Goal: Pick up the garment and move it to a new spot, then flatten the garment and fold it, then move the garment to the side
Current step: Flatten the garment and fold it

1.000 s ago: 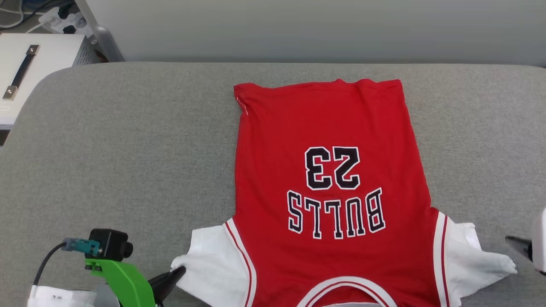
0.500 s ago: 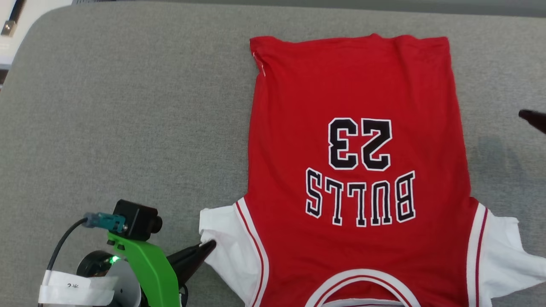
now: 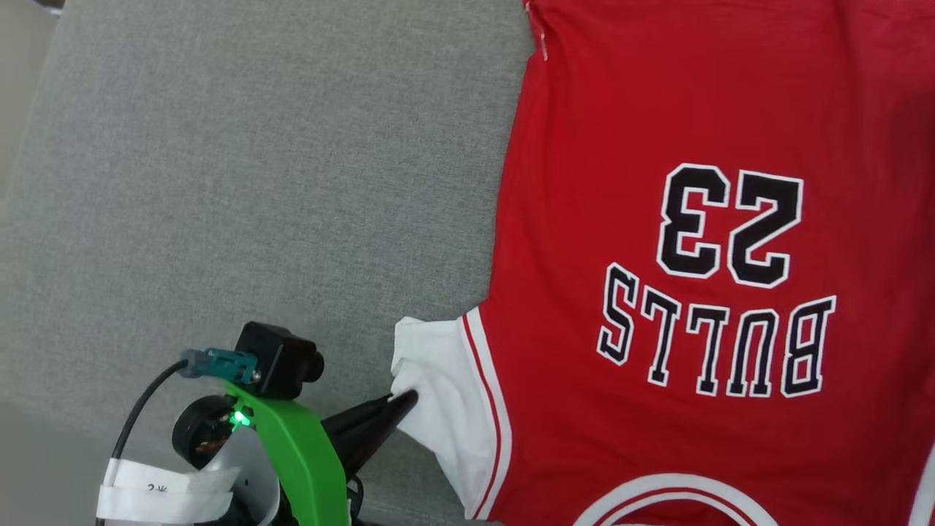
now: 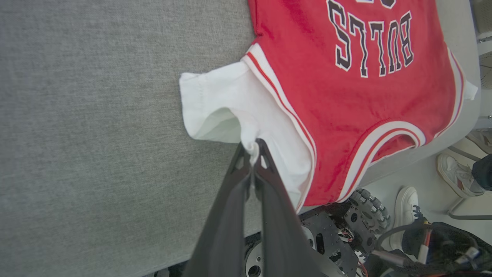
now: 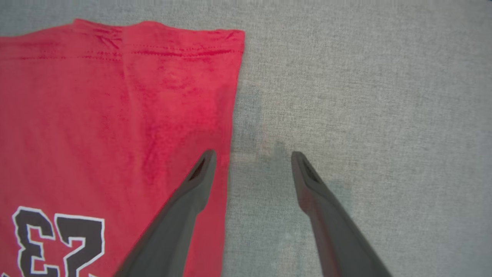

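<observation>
A grey fabric-covered surface (image 3: 241, 168) spreads before me. Beyond its edge, on the pale floor (image 4: 428, 184), I see one white sneaker (image 4: 406, 206) and a second white sneaker (image 4: 453, 173) nearby.
</observation>
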